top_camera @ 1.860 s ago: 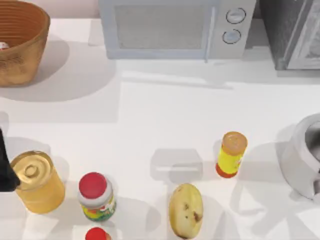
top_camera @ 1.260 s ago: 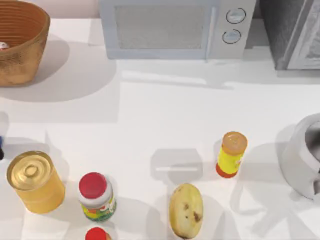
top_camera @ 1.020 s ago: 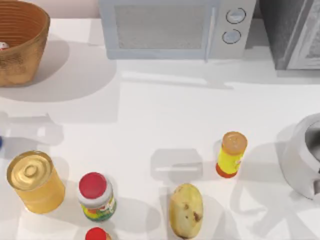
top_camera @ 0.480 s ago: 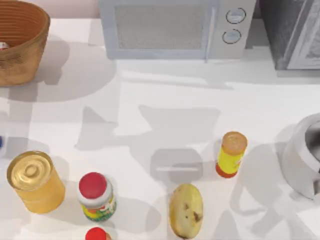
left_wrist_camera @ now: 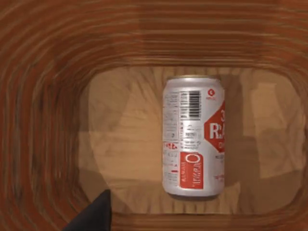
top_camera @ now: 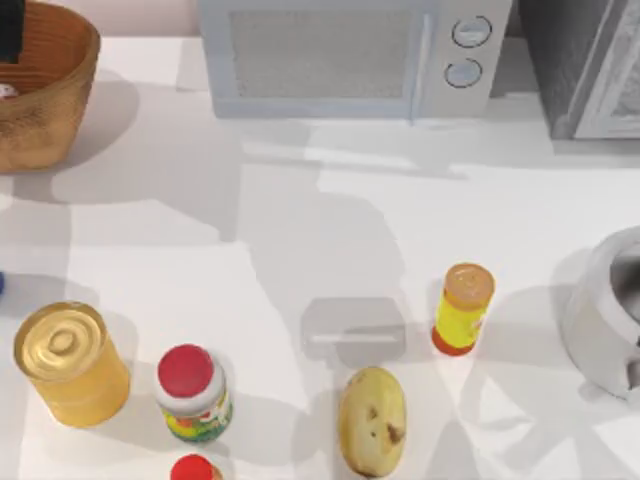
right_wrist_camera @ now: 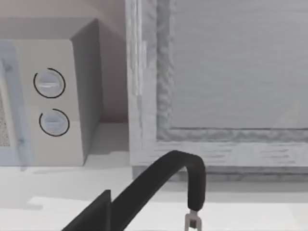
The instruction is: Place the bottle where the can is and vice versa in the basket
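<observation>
Slim white can with red label (left_wrist_camera: 193,143) lies on its side on the floor of the round brown woven wicker basket (top_camera: 60,110), at the desk's (top_camera: 300,250) far left corner in the top view. Left hand (top_camera: 10,30) hangs over the basket; cannot tell whether it is released or clenched. Small bottle's blue edge (top_camera: 1,284) sits at the desk's left edge, beside the big golden can (top_camera: 68,362). Right arm parked facing the grey cabinet (right_wrist_camera: 53,96); its hand's state cannot be told.

Can (left_wrist_camera: 193,142) lying on side in basket (top_camera: 45,95), table's far left corner; microwave (top_camera: 340,55) to right.
</observation>
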Robot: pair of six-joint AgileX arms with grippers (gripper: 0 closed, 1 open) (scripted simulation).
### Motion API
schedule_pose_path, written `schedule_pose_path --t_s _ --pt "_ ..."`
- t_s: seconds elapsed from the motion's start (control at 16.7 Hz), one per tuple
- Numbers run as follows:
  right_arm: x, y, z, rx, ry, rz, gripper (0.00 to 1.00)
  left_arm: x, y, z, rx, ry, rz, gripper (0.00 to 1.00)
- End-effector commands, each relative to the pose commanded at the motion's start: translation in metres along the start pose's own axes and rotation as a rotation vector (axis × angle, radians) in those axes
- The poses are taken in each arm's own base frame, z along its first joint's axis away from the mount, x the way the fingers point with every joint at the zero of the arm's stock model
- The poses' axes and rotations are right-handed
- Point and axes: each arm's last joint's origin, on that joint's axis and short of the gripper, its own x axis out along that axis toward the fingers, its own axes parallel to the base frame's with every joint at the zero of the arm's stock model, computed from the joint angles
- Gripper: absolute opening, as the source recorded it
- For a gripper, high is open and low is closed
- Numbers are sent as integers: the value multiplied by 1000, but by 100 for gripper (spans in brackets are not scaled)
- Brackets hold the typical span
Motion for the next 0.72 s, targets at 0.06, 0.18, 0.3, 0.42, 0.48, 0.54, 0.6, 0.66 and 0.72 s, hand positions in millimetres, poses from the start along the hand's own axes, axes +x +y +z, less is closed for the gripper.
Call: schedule_pose_path --t_s 0.06,0.18,0.3,0.42,0.48,0.54,0.6,0.66,0.72 --pt "0 0 0 0 0 0 100 15 3 2 0 33 -7 100" --pt "0 0 0 0 0 0 100 41 9 4 1 87 -19 100" --pt "0 0 0 0 0 0 100 58 12 4 2 121 -28 100" --pt "0 0 0 0 0 0 100 64 13 4 2 133 -31 100" --pt "0 0 0 0 0 0 100 64 13 4 2 133 -31 100" --pt "0 0 0 0 0 0 100 64 13 4 2 133 -31 100" --pt "0 0 0 0 0 0 100 64 13 4 2 133 -31 100" --pt "0 0 0 0 0 0 100 64 9 5 8 132 -32 100" --pt "0 0 0 0 0 0 100 66 10 5 6 132 -32 100"
